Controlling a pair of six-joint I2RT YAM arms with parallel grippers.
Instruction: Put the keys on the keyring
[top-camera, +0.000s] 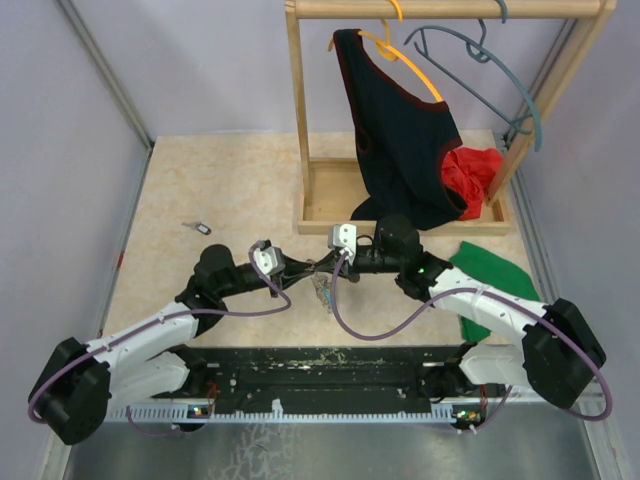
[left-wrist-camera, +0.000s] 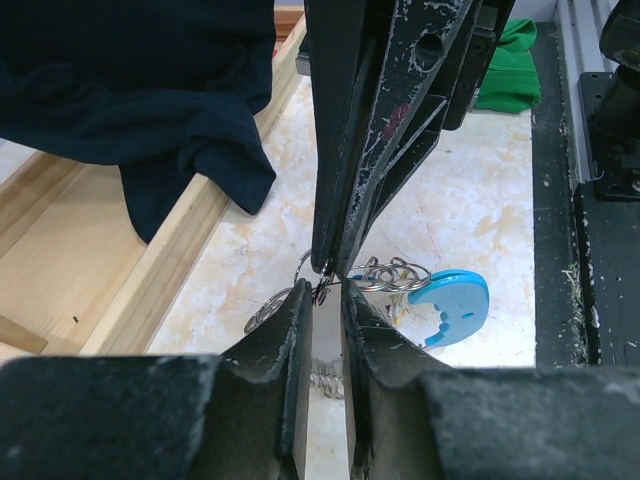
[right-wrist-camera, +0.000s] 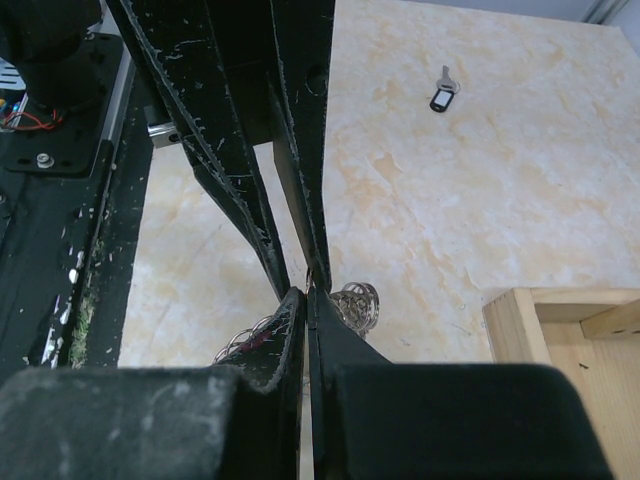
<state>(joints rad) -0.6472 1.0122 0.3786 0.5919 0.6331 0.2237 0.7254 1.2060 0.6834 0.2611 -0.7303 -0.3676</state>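
— Currently, where is the keyring (left-wrist-camera: 452, 303)?
— At the meeting tips of both arms, over the middle of the table (right-wrist-camera: 480, 200). Its wire is bunched and the blue section sits to one side.
— Tools?
— Fingers of the right gripper (right-wrist-camera: 308, 292) are pressed together, pinching the wire. On the left gripper (left-wrist-camera: 322, 296) the jaws stand a slit apart; I cannot tell if they grip.
— Keys?
— One silver key (right-wrist-camera: 441, 97) with a black tag lies on the table, well apart.

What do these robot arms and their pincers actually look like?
Both the left arm and right arm have white shells between black joints, with a purple-grey cable looping along each. A white camera box sits at each wrist; a green light glows on the right arm. The left gripper and right gripper have flat black fingers, scuffed with pale scratches.
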